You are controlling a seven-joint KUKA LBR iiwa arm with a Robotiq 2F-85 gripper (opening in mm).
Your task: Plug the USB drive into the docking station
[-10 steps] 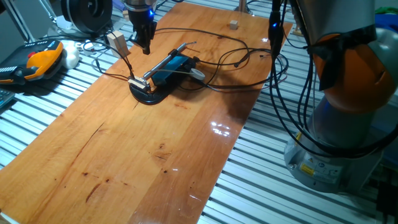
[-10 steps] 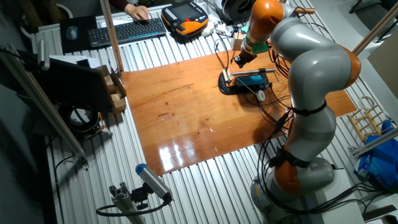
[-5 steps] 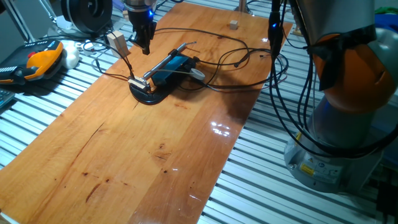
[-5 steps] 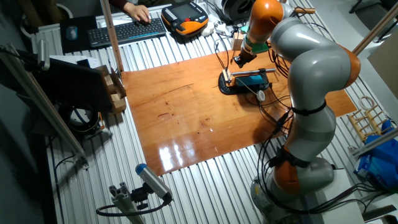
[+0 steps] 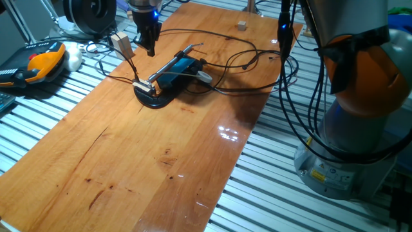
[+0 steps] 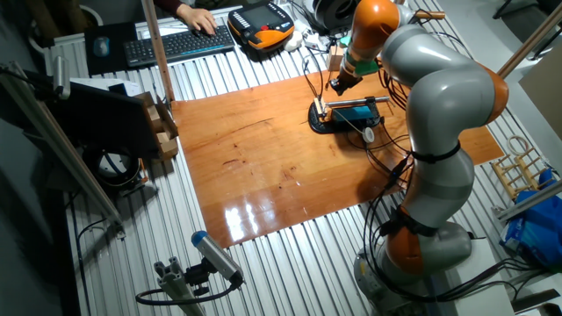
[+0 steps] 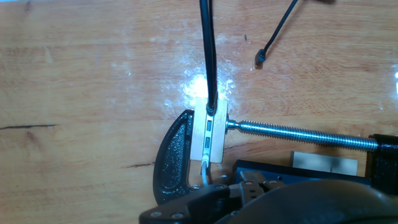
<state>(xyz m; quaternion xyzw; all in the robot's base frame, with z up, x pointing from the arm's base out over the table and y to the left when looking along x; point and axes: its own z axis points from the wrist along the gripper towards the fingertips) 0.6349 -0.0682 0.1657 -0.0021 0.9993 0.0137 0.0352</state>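
The bright-blue docking station (image 5: 177, 69) lies on the wooden table with a black curved base (image 5: 153, 98) at its near end; it also shows in the other fixed view (image 6: 351, 112). A small pale silver-white stick, a USB hub (image 7: 208, 134), sits at the base's jaw (image 5: 140, 84), with a black cable at its far end. My gripper (image 5: 150, 46) hangs just above and behind that end, apart from it. Its dark fingers look close together, and no view shows the gap between them. In the hand view only a dark blurred mass of the hand fills the bottom edge.
A threaded metal rod (image 7: 298, 133) runs along the station. Thin black cables (image 5: 232, 45) loop over the far table. A tan block (image 5: 120, 43) and an orange-and-black device (image 5: 44, 62) lie to the left. A small wooden cube (image 5: 242, 26) sits at the far edge. The arm's base (image 5: 360, 96) stands to the right.
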